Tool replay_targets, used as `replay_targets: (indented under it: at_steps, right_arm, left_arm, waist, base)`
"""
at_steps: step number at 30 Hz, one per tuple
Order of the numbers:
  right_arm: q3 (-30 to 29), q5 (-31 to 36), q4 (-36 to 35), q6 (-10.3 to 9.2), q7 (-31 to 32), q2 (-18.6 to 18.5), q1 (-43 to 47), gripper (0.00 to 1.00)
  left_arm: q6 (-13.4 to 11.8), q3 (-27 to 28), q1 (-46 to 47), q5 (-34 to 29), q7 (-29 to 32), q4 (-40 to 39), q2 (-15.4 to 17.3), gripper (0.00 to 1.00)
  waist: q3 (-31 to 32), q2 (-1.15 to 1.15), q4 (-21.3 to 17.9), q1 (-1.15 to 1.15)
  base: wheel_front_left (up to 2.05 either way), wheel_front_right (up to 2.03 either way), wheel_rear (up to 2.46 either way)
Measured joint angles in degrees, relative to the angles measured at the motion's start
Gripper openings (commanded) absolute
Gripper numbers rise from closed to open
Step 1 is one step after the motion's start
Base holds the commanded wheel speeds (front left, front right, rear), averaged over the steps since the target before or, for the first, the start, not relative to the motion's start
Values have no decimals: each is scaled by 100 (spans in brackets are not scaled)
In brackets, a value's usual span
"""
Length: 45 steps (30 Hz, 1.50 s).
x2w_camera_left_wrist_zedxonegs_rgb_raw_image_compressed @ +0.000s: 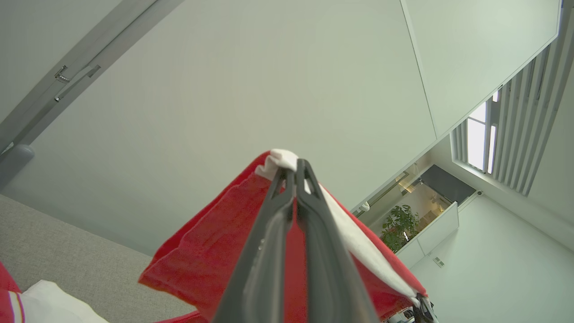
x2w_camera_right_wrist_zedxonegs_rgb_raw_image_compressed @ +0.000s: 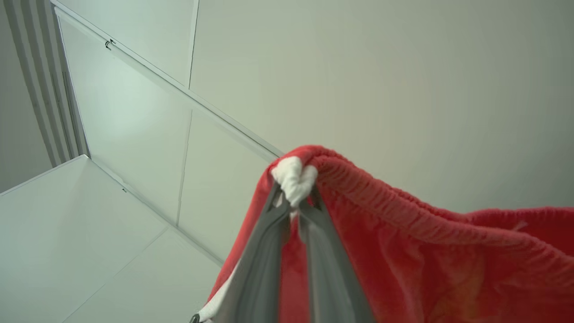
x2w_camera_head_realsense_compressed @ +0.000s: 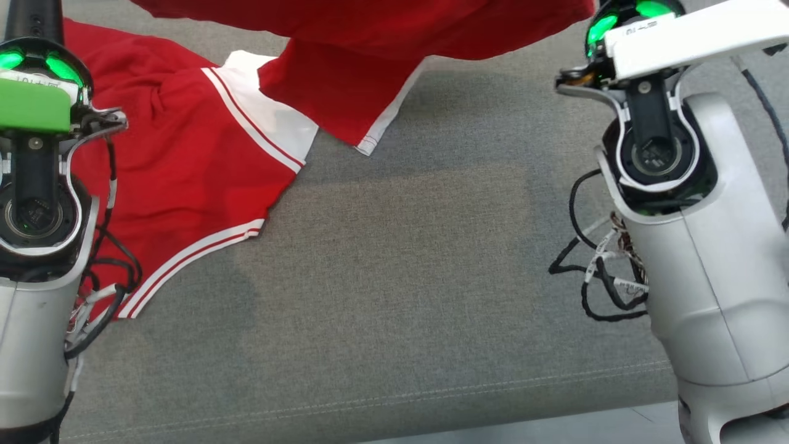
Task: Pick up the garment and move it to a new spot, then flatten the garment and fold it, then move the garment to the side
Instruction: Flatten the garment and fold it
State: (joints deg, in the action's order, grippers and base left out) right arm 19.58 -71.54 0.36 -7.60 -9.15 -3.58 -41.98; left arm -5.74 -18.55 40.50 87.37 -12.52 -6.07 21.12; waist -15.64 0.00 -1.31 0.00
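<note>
Garment (x2w_camera_head_realsense_compressed: 203,166) is strung up between both arms, red with white trim, with another one lying on the grey fabric surface (x2w_camera_head_realsense_compressed: 400,277) at my left. My left hand (x2w_camera_left_wrist_zedxonegs_rgb_raw_image_compressed: 291,172) is clamped on a white-edged corner, and my right hand (x2w_camera_right_wrist_zedxonegs_rgb_raw_image_compressed: 293,197) is pinched tight on the gathered waistband.

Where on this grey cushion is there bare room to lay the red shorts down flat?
The bare stretch of grey cushion runs from the striped hem of the other red garment rightward to the loose cables, and down to the front seam. The left side and top edge are crowded with red cloth.
</note>
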Motion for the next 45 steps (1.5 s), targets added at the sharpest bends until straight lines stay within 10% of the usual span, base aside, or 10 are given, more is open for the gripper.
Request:
replay_targets:
  at_steps: [4,13,33,45]
  right_arm:
    - [201,-40,207,3,-116,3,748,0]
    - [-10,-267,64,1,-249,-45,3527,0]
    - [-554,-385,-1335,3,-344,-338,6094,0]
    - [-442,-357,-1532,53,-339,-508,7184,0]
  left_arm:
    - [358,-108,-686,-216,-90,-191,-48,0]
    - [313,-550,-3144,136,-124,-176,-431,0]
    - [-34,-376,-5029,129,-129,-1263,-631,0]
    - [-91,-397,-6139,140,-103,-1404,-163,0]
  waist:
    - [-116,0,-24,0]
    - [215,0,-64,0]
    - [749,0,164,0]
    - [572,0,272,0]
  base:
    - [0,0,0]
    - [0,0,0]
    - [0,0,0]
    - [0,0,0]
